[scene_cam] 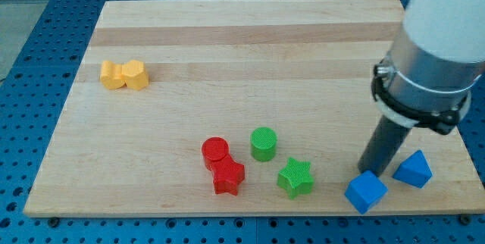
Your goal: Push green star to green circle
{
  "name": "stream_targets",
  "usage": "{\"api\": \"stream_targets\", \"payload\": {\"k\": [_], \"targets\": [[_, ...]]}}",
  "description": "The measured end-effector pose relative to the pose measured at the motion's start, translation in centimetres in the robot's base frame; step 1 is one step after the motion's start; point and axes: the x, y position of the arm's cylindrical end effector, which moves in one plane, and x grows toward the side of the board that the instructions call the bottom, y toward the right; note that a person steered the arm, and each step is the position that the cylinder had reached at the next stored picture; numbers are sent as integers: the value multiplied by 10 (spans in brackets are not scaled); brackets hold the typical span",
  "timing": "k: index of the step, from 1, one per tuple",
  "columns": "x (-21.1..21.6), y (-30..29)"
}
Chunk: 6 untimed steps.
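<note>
My tip (pixel 373 171) is down on the wooden table (pixel 242 70) in the lower right of the frame, just above the blue cube (pixel 365 192) and left of the blue triangular block (pixel 413 170), seemingly touching the cube's top edge. I have no fingers to open or close, only this dark rod, and it holds nothing. The green star (pixel 295 177) lies to the left of my tip, near the bottom edge, apart from it. The green circle (pixel 264 143) stands just up and left of the star, close but not touching. Further left, the red cylinder (pixel 215 152) touches the red star (pixel 228 176) below it. Two yellow blocks (pixel 125 74) sit pressed together at upper left.
</note>
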Motion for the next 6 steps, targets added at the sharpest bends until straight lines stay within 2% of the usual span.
{"api": "stream_targets", "payload": {"k": [1,2,5,6], "targets": [[3,-27],[28,-27],[31,-38],[45,-46]]}}
